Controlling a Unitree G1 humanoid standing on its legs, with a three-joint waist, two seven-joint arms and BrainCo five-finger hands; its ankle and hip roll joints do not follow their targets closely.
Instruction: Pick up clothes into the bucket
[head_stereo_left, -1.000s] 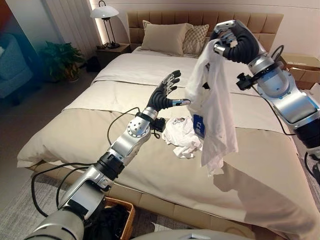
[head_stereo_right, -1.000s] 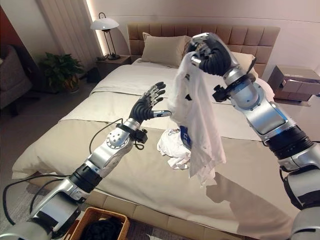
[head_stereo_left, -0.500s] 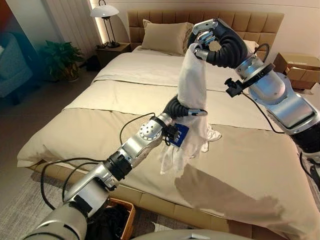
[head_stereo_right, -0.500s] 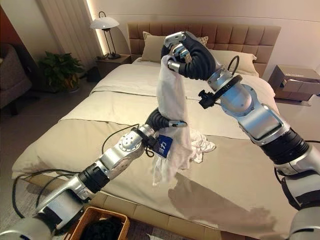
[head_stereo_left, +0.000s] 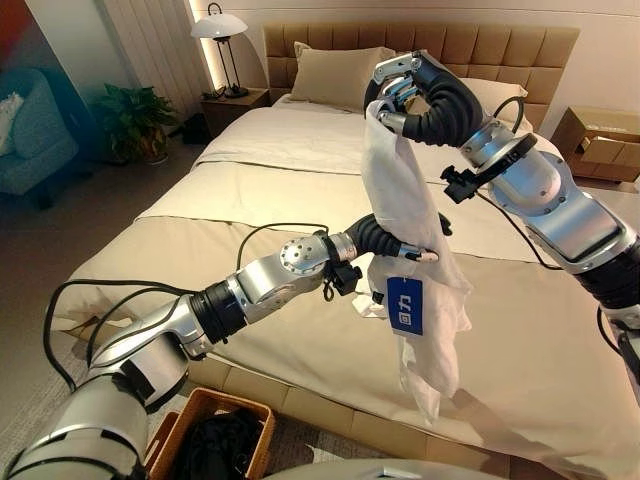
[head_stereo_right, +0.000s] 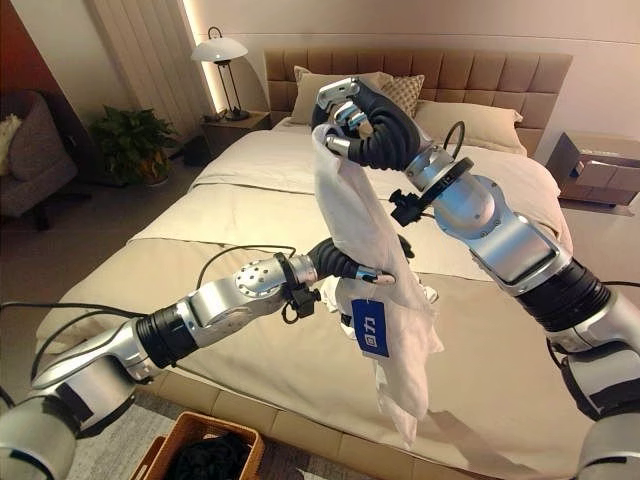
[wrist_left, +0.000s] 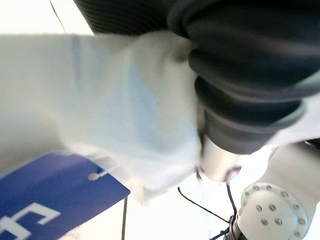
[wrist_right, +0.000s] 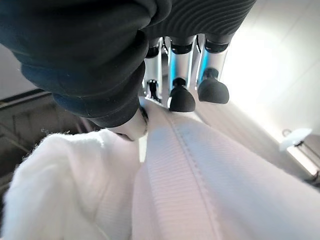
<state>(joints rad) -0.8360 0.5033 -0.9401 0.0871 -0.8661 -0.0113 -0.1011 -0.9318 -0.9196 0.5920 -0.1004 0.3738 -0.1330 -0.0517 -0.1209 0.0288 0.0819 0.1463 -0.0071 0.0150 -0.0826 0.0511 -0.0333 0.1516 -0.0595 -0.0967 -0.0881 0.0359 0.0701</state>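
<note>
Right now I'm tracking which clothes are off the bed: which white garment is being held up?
The long white garment with the blue tag, gripped by both hands; the other white garment lies crumpled on the bed.

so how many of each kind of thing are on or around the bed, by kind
white garments: 2, one held up, one on the bed
pillows: 3
lamps: 1
plants: 1
baskets: 1
total: 8

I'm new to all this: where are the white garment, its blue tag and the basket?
white garment (head_stereo_left: 400, 185), left eye view, upper hanging cloth.
blue tag (head_stereo_left: 405, 306), left eye view, its middle.
basket (head_stereo_right: 176, 448), right eye view, wicker rim.
</note>
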